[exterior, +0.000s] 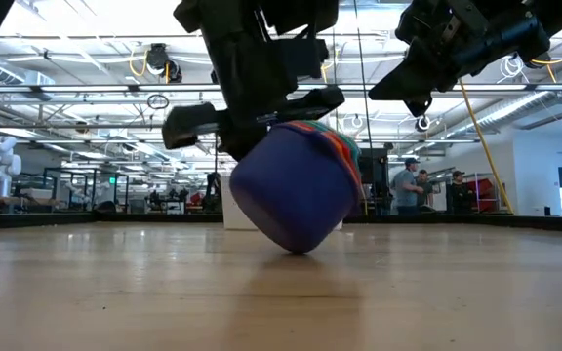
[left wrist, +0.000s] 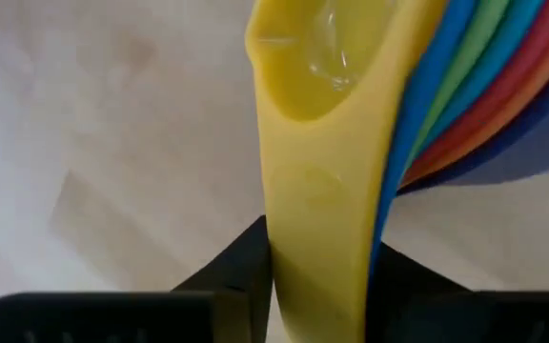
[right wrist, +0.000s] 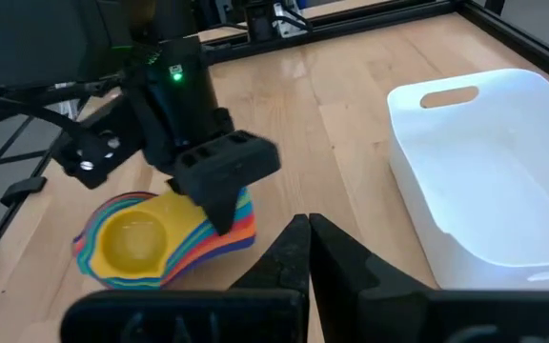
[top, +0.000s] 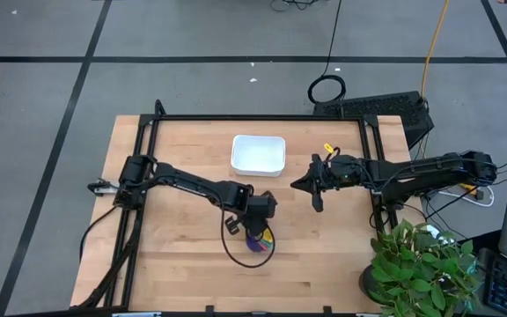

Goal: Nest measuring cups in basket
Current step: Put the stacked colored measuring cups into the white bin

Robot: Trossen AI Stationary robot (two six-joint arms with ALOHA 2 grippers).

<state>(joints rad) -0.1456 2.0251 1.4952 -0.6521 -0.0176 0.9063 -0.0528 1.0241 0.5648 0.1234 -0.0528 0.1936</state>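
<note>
The measuring cups [right wrist: 136, 238] sit nested in one stack on the table's near middle: yellow innermost, navy [exterior: 296, 200] outermost, other colours between. My left gripper [right wrist: 222, 211] stands over the stack's handle side, shut on the stacked handles. The stack is tilted, and the navy cup's bottom edge [exterior: 299, 250] is on the wood. The white basket [top: 258, 154] stands toward the far edge. My right gripper [top: 311, 187] hovers shut to the right of the basket, holding nothing. My left gripper pinches the stacked handles [left wrist: 317, 238] between its two fingers [left wrist: 248, 272], with the yellow handle on top and the other colours beside it. The fingers come steeply from above and lie across the handles. The stack is tipped, handle side raised, its navy bottom touching the table.
A black cable loop [top: 236, 251] hangs from my left arm around the stack. A potted plant [top: 421, 269] stands at the table's near right corner. Bare wood lies between the stack and the basket [right wrist: 494, 162]. People stand in the room beyond [exterior: 408, 185].
</note>
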